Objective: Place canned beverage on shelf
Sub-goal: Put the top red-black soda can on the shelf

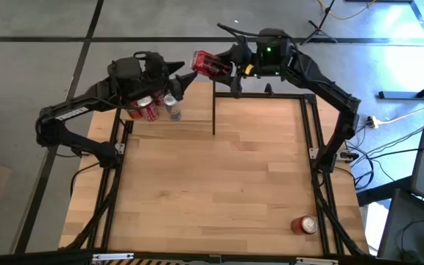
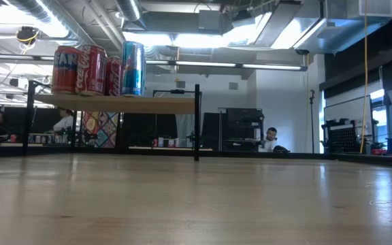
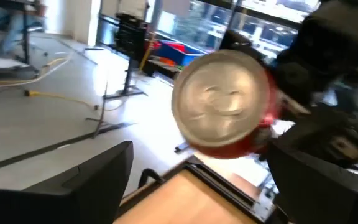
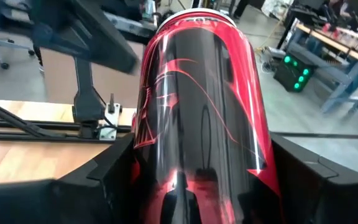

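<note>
We saw the right gripper (image 1: 223, 68) pinching a glossy red-and-black can (image 4: 202, 124) sideways beyond the table's far edge, near the shelf (image 2: 114, 103). The left gripper's (image 1: 174, 79) jaws stood spread.

The light-wood surface (image 1: 219, 184) stands on a grey floor (image 1: 35, 29) crossed by dark lines. To the right of the surface, pale and yellow cables (image 1: 400, 118) trail across the floor. Beyond its far edge stands a black tripod (image 1: 321, 29). Seen level across the surface, a person (image 2: 271, 138) sits well behind it, a colourful patterned panel (image 2: 99, 129) stands behind its left part, and a yellow cord (image 2: 367, 68) hangs down at the right. Off the surface sits a dark box with green lights (image 4: 294, 71), beside a blue-framed workbench (image 4: 334, 56).
</note>
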Motion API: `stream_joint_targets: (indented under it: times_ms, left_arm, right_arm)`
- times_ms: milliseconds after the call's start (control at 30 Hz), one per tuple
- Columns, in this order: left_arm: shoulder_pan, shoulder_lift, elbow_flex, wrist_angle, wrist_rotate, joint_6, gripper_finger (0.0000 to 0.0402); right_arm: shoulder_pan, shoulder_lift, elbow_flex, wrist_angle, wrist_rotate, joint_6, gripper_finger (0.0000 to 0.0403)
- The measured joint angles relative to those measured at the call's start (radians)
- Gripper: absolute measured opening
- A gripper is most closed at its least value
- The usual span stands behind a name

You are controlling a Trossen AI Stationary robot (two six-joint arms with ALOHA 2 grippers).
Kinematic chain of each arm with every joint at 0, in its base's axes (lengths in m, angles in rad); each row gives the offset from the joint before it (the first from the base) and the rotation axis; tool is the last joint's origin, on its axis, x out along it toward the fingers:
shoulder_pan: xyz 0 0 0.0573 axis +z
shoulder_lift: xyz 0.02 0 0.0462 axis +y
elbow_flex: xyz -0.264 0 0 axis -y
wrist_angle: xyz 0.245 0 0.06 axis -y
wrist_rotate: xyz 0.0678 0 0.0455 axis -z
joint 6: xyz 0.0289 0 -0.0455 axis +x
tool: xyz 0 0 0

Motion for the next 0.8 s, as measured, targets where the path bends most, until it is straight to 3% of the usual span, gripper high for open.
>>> stream_joint_targets:
  times_ms: [133, 300, 433, 800]
  left_arm:
    - [0.0, 0.019, 0.0, 0.052, -0.001, -0.019, 0.0364]
    - [0.0, 0.037, 0.0, 0.153, 0.098, -0.016, 0.0364]
    - [-0.001, 0.045, 0.0, 0.171, 0.114, -0.019, 0.0364]
    - [-0.001, 0.044, 0.0, 0.268, 0.181, -0.014, 0.0356]
  right_arm:
    - [0.004, -0.004, 0.0, 0.001, -0.049, -0.003, 0.0273]
    - [0.006, -0.003, 0.0, 0.006, -0.122, -0.002, 0.0273]
    - [0.014, -0.001, 0.0, 0.046, -0.165, 0.008, 0.0273]
    - [0.053, 0.005, 0.0, 0.163, -0.126, 0.011, 0.0273]
